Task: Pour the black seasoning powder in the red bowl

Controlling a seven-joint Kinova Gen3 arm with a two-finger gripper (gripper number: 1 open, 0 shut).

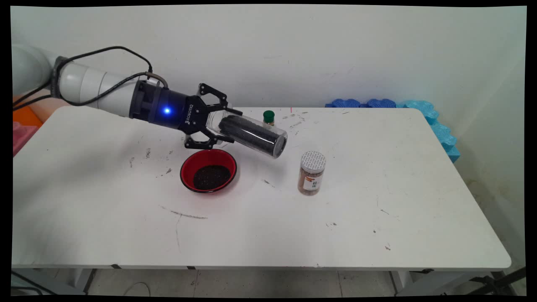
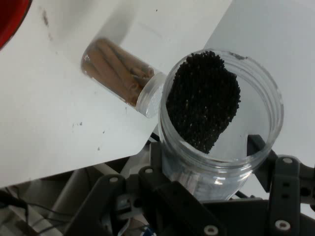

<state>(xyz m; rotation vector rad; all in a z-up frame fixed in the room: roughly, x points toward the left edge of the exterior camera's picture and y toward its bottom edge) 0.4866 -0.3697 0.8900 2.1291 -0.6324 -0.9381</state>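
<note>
From my station I see the gripper (image 1: 218, 121) above the table (image 1: 377, 218), and it is closed on a clear jar (image 1: 251, 134). It holds the jar by the mouth end, so the jar lies almost on its side in the air and points away from the arm, with the far end a little lower. Black grains (image 1: 247, 133) lie along the inside of the jar. In the hand view the same grains (image 2: 203, 101) rest against one side of the jar (image 2: 221, 128), and the mouth has no lid on it.

Directly under the gripper a red bowl (image 1: 208, 170) stands on the table, with a dark heap of grains (image 1: 212, 177) in it. The bottom of the jar is past the rim of the bowl, not over it.

Behind the jar, near the far edge of the table, a small bottle with a green cap (image 1: 268, 117) stands; most of it is hidden.

Beyond the bottom of the jar and lower, a second jar (image 1: 311, 173) stands upright on the table, with a white lid and brown contents. In the hand view this jar (image 2: 120, 76) shows brown sticks inside.
</note>
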